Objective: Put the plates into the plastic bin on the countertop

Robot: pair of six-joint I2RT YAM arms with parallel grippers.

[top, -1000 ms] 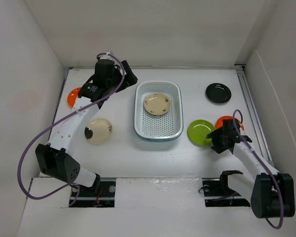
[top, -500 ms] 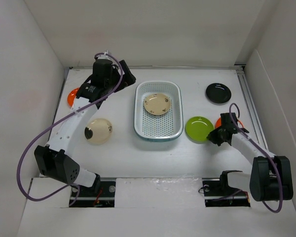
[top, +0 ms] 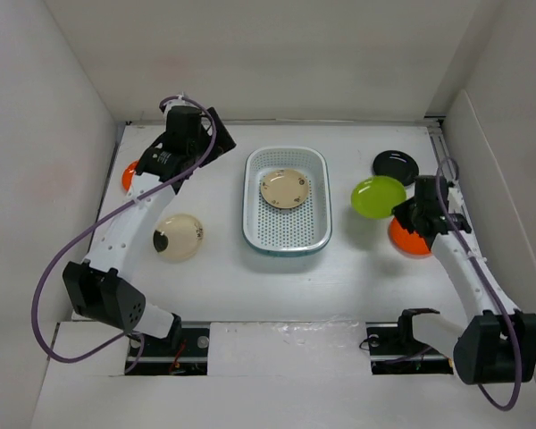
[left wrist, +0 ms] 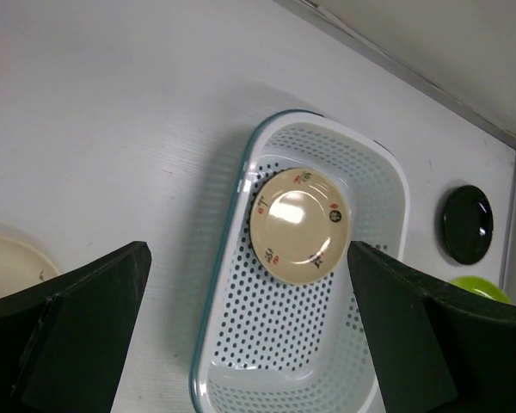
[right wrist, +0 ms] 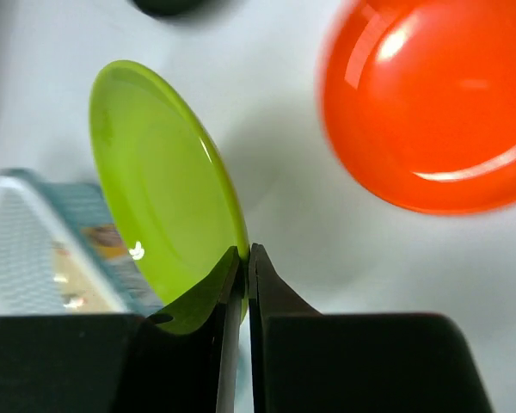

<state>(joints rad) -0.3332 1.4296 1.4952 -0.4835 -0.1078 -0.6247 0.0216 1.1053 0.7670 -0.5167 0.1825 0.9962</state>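
Note:
The white, blue-rimmed plastic bin (top: 287, 198) (left wrist: 314, 275) stands mid-countertop with one cream plate (top: 284, 189) (left wrist: 298, 225) inside. My right gripper (top: 402, 213) (right wrist: 246, 255) is shut on the rim of the lime green plate (top: 378, 196) (right wrist: 163, 189), which hangs tilted in the air right of the bin. An orange plate (top: 404, 239) (right wrist: 430, 103) lies below it, partly under the arm. A black plate (top: 395, 164) (left wrist: 465, 224) lies at the back right. Another cream plate (top: 179, 237) lies left of the bin. My left gripper (top: 216, 141) (left wrist: 249, 335) hangs open, high above the countertop, left of the bin toward the back.
A second orange plate (top: 130, 175) lies at the far left, half hidden by the left arm. White walls (top: 36, 161) enclose the countertop (top: 250, 277) on three sides. A metal rail (top: 456, 192) runs along the right edge.
My right gripper closed on the green plate's rim and lifted it up and toward the back, uncovering the orange plate. The left arm shifted slightly left.

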